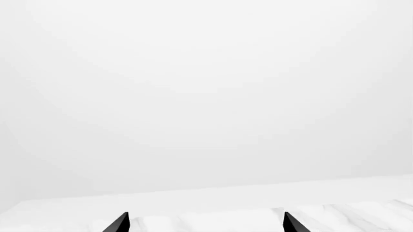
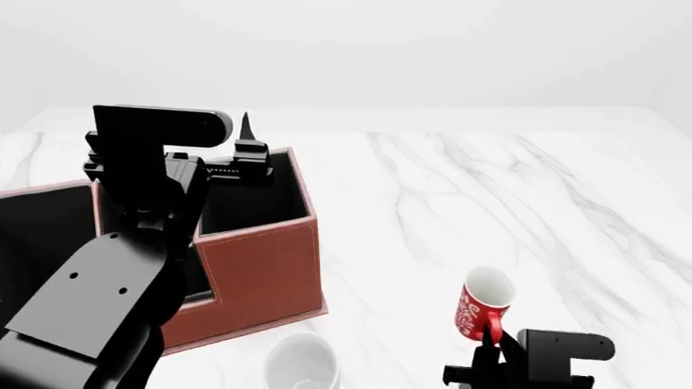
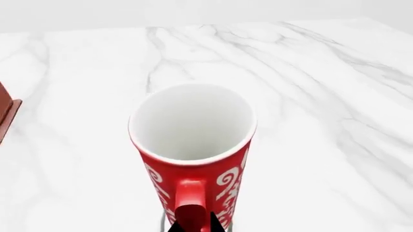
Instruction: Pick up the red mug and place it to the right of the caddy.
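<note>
The red mug, with a white pattern and white inside, is at the front right of the marble table, well to the right of the caddy. It leans with its mouth up and toward me. My right gripper is shut on its red handle; in the right wrist view the fingertips pinch the handle of the mug. I cannot tell whether its base touches the table. My left gripper is open and empty, held above the caddy's back compartment; in its wrist view it faces only table and wall.
A plain white mug stands at the front, just right of the caddy's front corner. The caddy's corner shows in the right wrist view. My left arm hangs over the caddy. White marble table stretches right and back.
</note>
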{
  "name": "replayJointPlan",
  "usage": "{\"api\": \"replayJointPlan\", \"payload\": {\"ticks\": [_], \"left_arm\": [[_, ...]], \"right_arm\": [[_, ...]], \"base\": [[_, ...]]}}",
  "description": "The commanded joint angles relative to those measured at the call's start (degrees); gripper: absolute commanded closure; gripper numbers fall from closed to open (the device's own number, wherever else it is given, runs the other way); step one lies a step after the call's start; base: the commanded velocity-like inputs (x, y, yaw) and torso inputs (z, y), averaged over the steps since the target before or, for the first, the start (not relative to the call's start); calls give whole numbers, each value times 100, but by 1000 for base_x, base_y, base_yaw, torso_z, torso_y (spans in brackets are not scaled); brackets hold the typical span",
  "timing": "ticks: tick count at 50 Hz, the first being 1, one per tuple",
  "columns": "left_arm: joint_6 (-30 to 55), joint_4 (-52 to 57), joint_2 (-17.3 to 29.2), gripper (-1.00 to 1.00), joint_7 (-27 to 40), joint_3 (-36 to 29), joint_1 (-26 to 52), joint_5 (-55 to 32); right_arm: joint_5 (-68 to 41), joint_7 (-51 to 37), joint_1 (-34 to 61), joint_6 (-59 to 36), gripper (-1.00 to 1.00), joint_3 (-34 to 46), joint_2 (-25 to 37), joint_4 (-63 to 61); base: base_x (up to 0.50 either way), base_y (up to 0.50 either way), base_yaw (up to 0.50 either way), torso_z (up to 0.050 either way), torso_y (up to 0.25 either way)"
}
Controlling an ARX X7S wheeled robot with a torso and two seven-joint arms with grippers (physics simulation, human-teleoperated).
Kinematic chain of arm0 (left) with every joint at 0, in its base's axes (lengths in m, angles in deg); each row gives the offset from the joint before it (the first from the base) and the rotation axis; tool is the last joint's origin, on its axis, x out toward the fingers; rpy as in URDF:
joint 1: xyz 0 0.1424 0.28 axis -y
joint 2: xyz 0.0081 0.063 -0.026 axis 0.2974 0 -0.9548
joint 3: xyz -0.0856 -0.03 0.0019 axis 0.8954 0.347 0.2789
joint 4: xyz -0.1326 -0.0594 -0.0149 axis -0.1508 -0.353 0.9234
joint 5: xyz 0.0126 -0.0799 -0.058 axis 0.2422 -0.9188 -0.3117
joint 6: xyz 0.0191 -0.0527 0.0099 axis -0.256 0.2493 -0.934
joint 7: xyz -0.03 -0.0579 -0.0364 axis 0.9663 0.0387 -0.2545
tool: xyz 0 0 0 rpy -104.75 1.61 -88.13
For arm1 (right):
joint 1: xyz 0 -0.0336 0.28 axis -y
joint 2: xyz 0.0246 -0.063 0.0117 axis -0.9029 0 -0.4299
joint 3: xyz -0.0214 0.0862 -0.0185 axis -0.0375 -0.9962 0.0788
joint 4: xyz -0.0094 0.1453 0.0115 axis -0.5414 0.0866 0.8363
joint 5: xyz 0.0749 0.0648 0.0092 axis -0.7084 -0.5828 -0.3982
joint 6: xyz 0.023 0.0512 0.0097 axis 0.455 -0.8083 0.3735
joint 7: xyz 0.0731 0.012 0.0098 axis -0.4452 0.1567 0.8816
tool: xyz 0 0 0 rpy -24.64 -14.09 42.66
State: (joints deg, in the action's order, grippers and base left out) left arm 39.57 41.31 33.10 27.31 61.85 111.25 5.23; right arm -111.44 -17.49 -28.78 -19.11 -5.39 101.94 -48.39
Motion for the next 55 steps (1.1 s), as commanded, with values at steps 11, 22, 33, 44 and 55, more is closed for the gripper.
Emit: {"api": "replayJointPlan", "payload": {"ticks": [11,22,33,44,55], "left_arm": [[-32,-34,31,-100,55,29,22,-59],[-124,-191,29,-100,59,-5,48,-60],[-79,-153,58,-100,90,3,78,-101],[-117,-194,73,-100,90,6,75,-139],[-133,-182,93,-100,111,9,49,-173]], "right_arm": [[-449,1642,2396,-1011,100,936,727,205],[-468,2741,3877,-460,100,1254,178,2657],[-269,3138,4195,-116,100,1672,-188,3493],[-298,3334,3949,-143,100,1912,-168,3218],[-221,3354,3969,-2,100,2005,-257,3549]], "base": [[0,0,0,0,1],[0,0,0,0,0],[0,0,0,0,1],[0,0,0,0,1],[0,0,0,0,0]]}}
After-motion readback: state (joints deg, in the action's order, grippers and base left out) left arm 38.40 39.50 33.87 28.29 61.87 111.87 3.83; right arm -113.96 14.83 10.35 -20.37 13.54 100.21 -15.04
